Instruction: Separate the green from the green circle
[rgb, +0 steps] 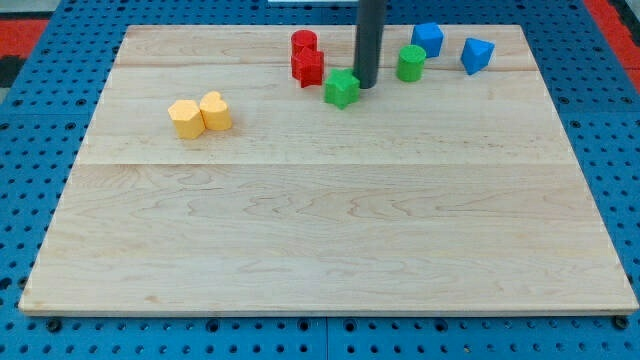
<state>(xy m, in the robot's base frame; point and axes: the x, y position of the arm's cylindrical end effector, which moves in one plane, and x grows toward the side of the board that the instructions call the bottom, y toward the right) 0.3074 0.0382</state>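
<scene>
A green star-shaped block lies near the view's top centre. A green circle block stands to its right, a clear gap apart. My tip rests on the board between the two, right against the green star's right side and left of the green circle. The dark rod rises from it out of the view's top.
A red circle block and a red star-like block sit left of the green star. Two blue blocks lie at the top right. Two yellow blocks touch at the left. The wooden board sits on a blue pegboard.
</scene>
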